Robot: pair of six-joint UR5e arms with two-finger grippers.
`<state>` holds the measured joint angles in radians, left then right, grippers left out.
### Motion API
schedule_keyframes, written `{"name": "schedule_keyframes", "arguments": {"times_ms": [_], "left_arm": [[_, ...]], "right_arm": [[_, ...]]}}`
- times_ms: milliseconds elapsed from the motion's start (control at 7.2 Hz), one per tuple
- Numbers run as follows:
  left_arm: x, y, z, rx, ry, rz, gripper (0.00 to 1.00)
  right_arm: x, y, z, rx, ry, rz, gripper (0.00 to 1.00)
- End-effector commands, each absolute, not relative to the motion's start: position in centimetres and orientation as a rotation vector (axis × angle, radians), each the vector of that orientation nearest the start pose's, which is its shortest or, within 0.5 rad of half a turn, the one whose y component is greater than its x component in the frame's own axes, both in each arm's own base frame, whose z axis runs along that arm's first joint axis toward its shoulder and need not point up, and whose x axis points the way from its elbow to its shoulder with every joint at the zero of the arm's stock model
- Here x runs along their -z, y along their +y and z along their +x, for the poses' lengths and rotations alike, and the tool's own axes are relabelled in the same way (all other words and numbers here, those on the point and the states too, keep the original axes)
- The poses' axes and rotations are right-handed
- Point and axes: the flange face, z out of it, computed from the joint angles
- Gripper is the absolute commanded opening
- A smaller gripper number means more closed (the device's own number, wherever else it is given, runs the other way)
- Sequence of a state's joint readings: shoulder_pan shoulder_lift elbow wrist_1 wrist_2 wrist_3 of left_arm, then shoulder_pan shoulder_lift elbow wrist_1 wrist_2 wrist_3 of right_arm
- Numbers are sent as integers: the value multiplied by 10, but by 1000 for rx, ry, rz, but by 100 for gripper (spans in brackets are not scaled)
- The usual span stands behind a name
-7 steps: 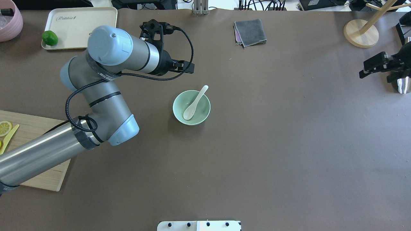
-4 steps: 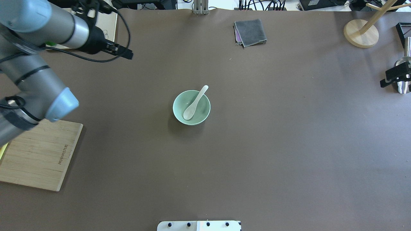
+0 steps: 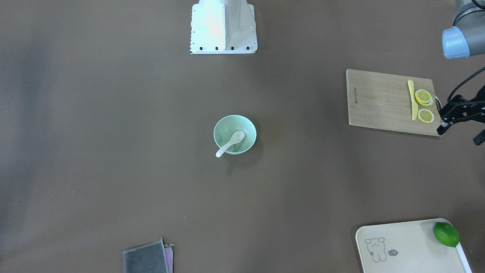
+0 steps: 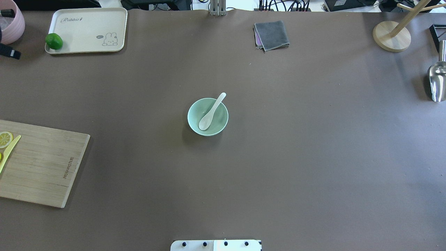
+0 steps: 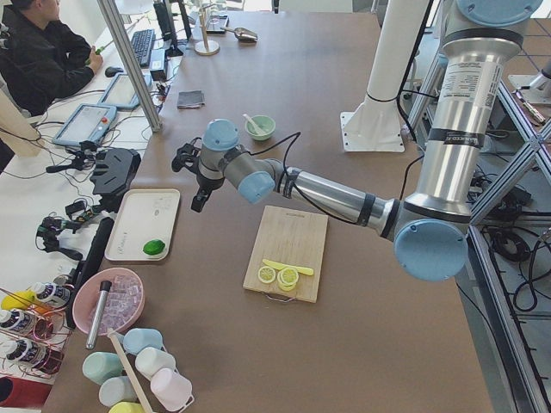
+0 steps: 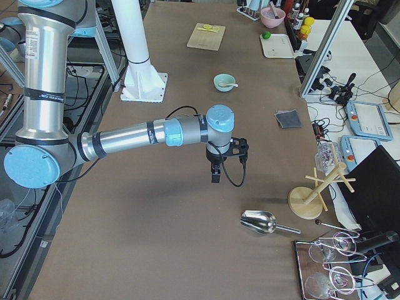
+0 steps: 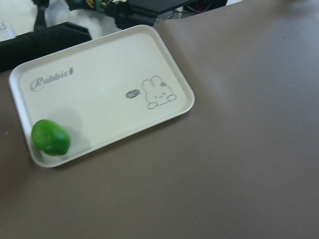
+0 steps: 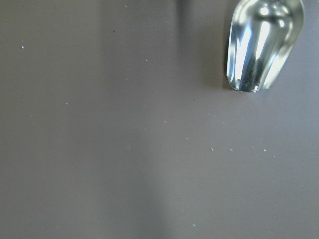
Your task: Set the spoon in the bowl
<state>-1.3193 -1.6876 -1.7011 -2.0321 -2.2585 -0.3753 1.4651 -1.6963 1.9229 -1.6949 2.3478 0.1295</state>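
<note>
The pale mint-green bowl (image 4: 219, 123) stands at the middle of the table. The white spoon (image 4: 211, 113) lies in it, scoop down inside and handle resting over the far right rim; both also show in the front view, bowl (image 3: 248, 142) and spoon (image 3: 231, 142). My left gripper (image 3: 459, 136) is far from the bowl, near the cutting board's end, with its fingers apart and empty. My right gripper (image 6: 215, 170) shows only in the right side view, over bare table near the metal scoop; I cannot tell whether it is open or shut.
A wooden cutting board (image 4: 41, 167) with lemon slices and a yellow knife (image 3: 412, 99) lies at the left. A cream tray (image 4: 87, 29) holds a lime (image 4: 54, 41). A grey cloth (image 4: 271, 35), a wooden stand (image 4: 392, 36) and a metal scoop (image 4: 437, 80) lie at the back and right.
My left arm has swung away to the left and is almost out of the overhead view. My right gripper has left that view's right edge. Spoon and bowl have not moved.
</note>
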Motion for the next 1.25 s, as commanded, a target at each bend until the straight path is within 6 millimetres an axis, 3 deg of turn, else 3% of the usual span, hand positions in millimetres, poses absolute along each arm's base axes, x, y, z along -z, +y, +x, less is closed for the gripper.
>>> {"name": "schedule_keyframes", "arguments": {"times_ms": [0,139,417,694,833,1111], "left_arm": [[-573,-531,5,-130,749,383,98],[-610,-530,-27,-150,716,340,98],[-619,-515,-73,-32,712,243,98],[-614,-448,-73,-21,766,229,98],[-611,-437,-74,-13,766,215,98],[-610,-439,-87,21,762,213,98]], "right_arm": [[-602,-414,64,57,-779,-25,100],[-602,-414,67,49,-780,-26,100],[-597,-417,67,46,-779,-14,100],[-594,-420,66,47,-782,-8,100],[-594,-420,66,48,-783,-7,100],[-598,-419,66,44,-782,-16,100]]}}
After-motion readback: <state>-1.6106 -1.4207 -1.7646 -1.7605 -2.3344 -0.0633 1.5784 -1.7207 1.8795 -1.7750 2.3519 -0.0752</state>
